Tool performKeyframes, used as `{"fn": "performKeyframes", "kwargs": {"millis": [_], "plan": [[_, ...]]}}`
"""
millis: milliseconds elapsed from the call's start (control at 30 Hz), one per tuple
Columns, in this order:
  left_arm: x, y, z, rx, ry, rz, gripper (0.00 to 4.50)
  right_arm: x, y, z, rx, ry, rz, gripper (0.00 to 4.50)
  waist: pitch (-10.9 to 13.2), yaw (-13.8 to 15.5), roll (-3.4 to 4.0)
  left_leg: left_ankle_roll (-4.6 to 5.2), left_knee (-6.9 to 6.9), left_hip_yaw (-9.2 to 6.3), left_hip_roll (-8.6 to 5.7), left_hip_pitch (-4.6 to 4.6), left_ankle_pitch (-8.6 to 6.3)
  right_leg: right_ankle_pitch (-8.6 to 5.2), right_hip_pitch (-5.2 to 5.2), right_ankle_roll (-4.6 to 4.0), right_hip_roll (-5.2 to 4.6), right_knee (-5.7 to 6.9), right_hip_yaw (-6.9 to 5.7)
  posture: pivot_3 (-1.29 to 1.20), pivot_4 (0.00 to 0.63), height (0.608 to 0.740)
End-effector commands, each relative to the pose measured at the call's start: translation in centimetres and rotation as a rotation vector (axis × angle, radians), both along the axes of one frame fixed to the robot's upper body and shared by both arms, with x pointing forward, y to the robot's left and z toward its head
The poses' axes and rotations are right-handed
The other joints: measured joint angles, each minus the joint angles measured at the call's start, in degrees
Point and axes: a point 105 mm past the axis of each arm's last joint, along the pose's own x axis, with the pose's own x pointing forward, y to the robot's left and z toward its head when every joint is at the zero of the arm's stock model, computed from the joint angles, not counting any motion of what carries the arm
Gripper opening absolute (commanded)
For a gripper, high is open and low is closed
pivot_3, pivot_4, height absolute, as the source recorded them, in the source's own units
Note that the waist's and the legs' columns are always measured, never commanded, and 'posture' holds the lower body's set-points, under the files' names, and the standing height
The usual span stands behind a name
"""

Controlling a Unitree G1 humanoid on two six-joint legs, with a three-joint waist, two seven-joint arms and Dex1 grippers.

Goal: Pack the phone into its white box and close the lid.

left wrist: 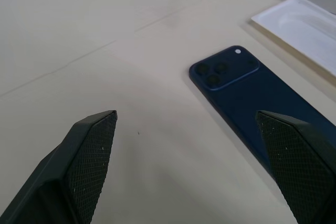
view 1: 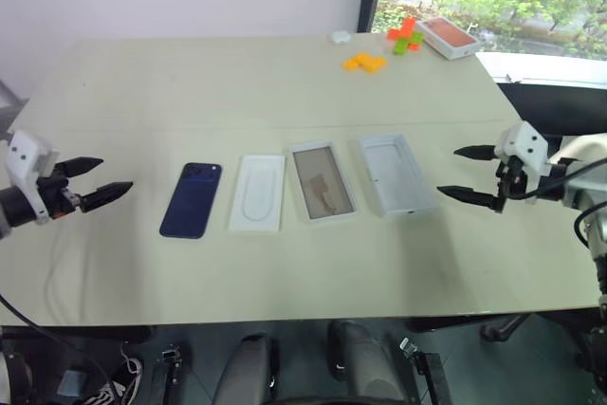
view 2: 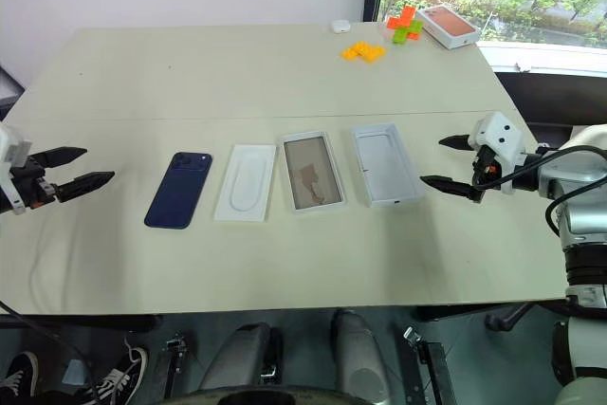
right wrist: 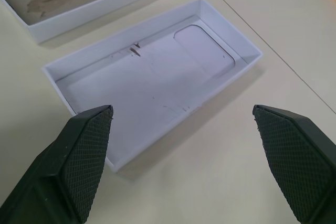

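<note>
The left gripper (view 1: 98,180) is held out at the robot's left side, its two black fingers spread wide apart and pointing inward toward the middle, tilted slightly downward (the wrist sits behind a white housing). The right gripper (view 1: 469,174) mirrors it on the robot's right, fingers likewise spread wide and aimed inward and a little down, with a cable trailing back along the forearm. Both hang above the surface, holding nothing, well apart from each other.

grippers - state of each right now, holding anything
Left gripper: open, holding nothing, beside the phone.
Right gripper: open, holding nothing, beside the lid.
</note>
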Motion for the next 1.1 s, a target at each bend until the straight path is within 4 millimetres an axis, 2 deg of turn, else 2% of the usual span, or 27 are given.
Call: {"fn": "performKeyframes", "kwargs": {"millis": [33,467,567,633,700,767,900,1033,1100], "plan": [[-0.1,0.3,1.8,0.022,-0.061,0.003,4.45,0.2,-0.8,1.6,-0.02,-0.062,-0.014,4.5,0.0,0.1,0.0,0.0,0.0,0.0,0.0,0.0,0.0,0.0,0.0,0.0,0.0,0.0,0.0,0.0,0.15,0.74],[0.2,-0.4,1.5,0.016,-0.055,0.003,4.45,0.1,-0.5,1.2,-0.015,-0.06,-0.005,4.5,0.0,0.1,0.0,0.0,0.0,-0.01,0.0,0.0,0.0,0.0,0.0,0.0,0.0,0.0,0.0,0.0,0.15,0.74],[0.5,-1.2,1.5,-0.068,0.007,0.013,4.45,0.1,-0.1,1.2,-0.018,-0.063,0.003,4.5,0.0,0.0,0.0,0.0,0.0,-0.01,0.0,0.0,0.0,0.0,0.0,0.0,0.0,0.0,0.0,0.0,0.15,0.74],[0.5,-3.1,1.7,-0.14,0.054,-0.018,4.45,0.2,0.4,1.3,-0.017,-0.068,0.017,4.5,0.0,0.1,0.0,0.0,0.0,-0.01,0.0,0.0,0.0,0.0,0.01,0.0,0.0,0.01,0.0,0.0,0.15,0.74],[0.7,-6.2,0.9,-0.126,0.11,-0.062,4.45,0.3,1.6,1.6,-0.013,-0.087,0.051,4.5,0.0,0.2,0.0,0.0,0.01,-0.03,-0.01,-0.01,0.0,0.0,0.01,0.01,0.0,0.02,0.0,0.0,0.15,0.74],[1.4,-8.2,0.7,-0.21,0.142,-0.027,4.45,0.3,2.7,2.0,0.004,-0.099,0.073,4.5,0.0,0.3,0.01,0.0,0.01,-0.04,-0.03,-0.01,0.0,0.0,0.03,0.02,-0.02,0.02,0.01,0.0,0.15,0.74],[2.7,-12.3,-1.4,-0.233,0.208,0.088,4.45,-0.1,5.1,2.5,0.008,-0.115,0.14,4.5,0.0,0.2,-0.03,0.0,0.04,-0.09,-0.05,0.02,0.0,0.01,0.05,0.02,-0.02,0.08,0.02,0.0,0.15,0.74],[2.6,-15.3,-2.2,-0.306,0.293,0.123,4.45,-0.6,6.8,2.7,-0.003,-0.125,0.195,4.5,0.0,0.1,-0.11,-0.01,0.03,-0.15,-0.02,0.02,0.0,0.02,0.04,0.01,0.02,0.09,0.02,0.0,0.15,0.74],[3.0,-15.8,-2.6,-0.338,0.312,0.171,4.45,-0.7,7.6,2.9,-0.006,-0.138,0.218,4.5,0.0,0.2,-0.11,-0.01,0.03,-0.16,-0.04,0.04,0.0,0.02,0.05,0.01,0.02,0.1,0.02,0.0,0.15,0.74]]}}
